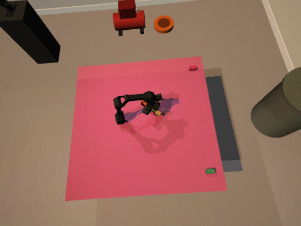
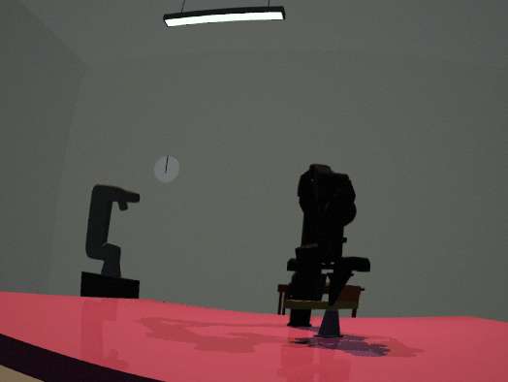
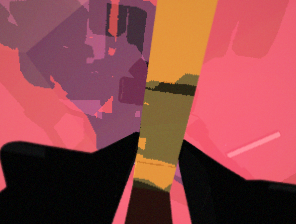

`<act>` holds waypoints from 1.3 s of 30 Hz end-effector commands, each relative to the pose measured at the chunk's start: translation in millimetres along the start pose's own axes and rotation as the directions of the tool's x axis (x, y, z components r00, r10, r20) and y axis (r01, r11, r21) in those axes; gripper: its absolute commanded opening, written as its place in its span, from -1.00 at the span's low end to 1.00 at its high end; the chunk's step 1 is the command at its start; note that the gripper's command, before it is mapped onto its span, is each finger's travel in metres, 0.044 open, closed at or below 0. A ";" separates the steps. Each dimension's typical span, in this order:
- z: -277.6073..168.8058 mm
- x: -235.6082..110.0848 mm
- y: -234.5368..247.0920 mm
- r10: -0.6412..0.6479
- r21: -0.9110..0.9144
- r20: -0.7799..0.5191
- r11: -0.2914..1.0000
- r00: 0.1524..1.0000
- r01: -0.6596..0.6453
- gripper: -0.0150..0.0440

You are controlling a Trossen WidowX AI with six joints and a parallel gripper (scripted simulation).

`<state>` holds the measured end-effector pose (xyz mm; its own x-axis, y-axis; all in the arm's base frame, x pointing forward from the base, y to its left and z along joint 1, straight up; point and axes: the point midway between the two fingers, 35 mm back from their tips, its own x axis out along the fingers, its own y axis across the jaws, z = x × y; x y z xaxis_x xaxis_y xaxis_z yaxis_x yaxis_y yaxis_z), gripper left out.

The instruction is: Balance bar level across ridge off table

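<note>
The orange bar (image 3: pixel 182 50) (image 1: pixel 157 113) (image 2: pixel 305 304) runs lengthwise between my black fingers in the wrist view. My gripper (image 3: pixel 159 140) (image 1: pixel 153 110) (image 2: pixel 337 291) is shut on the bar near one end of its middle stretch. In the exterior view the bar lies about level, right at the tip of the dark wedge-shaped ridge (image 2: pixel 331 327). The bar's ends are clear of the pink table (image 1: pixel 115 160) (image 2: pixel 145 349). I cannot tell if the bar touches the ridge tip. In the wrist view the bar hides the ridge.
A small red block (image 1: pixel 193 68) lies at the table's far right corner and a green block (image 1: pixel 210 171) at its near right corner. Off the table are a red compressor (image 1: pixel 128 20), an orange ring (image 1: pixel 163 23), a black box (image 1: pixel 29 31) and an olive cylinder (image 1: pixel 278 109).
</note>
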<state>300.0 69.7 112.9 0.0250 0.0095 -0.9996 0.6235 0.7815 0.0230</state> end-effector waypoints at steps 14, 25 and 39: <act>0.0 0.0 0.0 0.000 0.000 0.000 1.000 1.000 0.000 0.07; 0.0 0.0 0.0 0.000 0.000 0.000 1.000 1.000 0.000 0.07; 0.0 0.0 0.0 0.000 0.000 0.000 1.000 1.000 0.000 0.08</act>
<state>299.9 69.7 112.9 0.0249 0.0095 -0.9996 0.6235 0.7815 0.0230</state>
